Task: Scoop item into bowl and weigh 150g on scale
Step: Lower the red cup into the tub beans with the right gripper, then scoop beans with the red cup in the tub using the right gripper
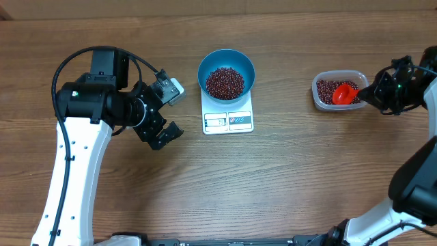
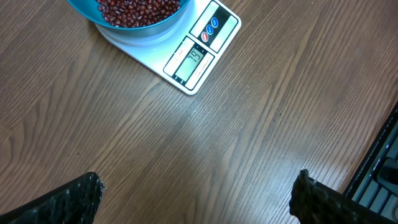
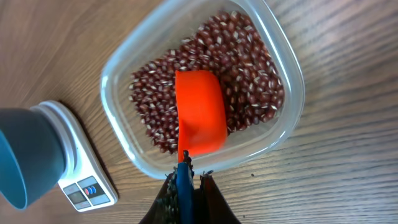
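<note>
Pinching the red scoop by its handle, the right gripper holds it in loose, spill-prone beans in the tub by the table's right edge; bowl sits on scale, centre; left gripper spread.

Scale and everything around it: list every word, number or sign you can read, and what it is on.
"79": display of the scale, left wrist view; small and tilted, so not certain.
Signs on its red and blue buttons: too small to read.
No text visible on the bowl, tub or scoop.
</note>
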Controlling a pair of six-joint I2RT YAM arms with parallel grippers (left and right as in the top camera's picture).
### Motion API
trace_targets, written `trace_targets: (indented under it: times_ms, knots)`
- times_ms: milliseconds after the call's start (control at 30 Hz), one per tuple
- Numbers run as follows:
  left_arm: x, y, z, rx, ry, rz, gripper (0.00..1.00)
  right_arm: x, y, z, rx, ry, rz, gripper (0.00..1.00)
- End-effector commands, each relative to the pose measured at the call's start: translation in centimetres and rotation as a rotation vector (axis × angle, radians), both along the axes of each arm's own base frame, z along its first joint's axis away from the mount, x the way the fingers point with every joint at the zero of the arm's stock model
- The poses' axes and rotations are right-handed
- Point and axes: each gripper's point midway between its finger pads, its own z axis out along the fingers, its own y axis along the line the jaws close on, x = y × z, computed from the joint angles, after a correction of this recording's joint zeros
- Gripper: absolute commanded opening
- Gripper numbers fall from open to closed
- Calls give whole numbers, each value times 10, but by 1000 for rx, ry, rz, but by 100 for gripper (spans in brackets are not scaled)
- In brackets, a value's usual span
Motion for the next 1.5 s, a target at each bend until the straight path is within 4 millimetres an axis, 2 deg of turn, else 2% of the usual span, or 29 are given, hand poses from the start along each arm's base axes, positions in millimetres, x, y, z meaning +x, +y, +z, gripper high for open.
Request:
trace_targets:
  times_ms: [0, 267, 433, 767, 1033, 1200, 1467]
  knots:
    - [2, 1, 10, -7, -29, 9, 100, 2, 1, 38, -93, -108, 54, 4]
    - [2, 1, 10, -7, -29, 9, 100, 0, 15, 54, -249, -110, 102, 4]
    - [2, 1, 10, -7, -29, 9, 100, -1, 22, 49, -343, -69, 134, 4]
    - [2, 1, 10, -7, -30, 9, 100, 11, 20, 43, -643, -11, 167, 4]
    - [2, 1, 10, -7, -29, 9, 100, 11, 14, 27, -827, 99, 131, 4]
    - [2, 1, 10, -7, -29, 9, 99, 11, 15, 31, -877, 103, 93, 4]
    - [2, 1, 10, -7, -30, 9, 100, 8, 21, 16, -837, 123, 93, 4]
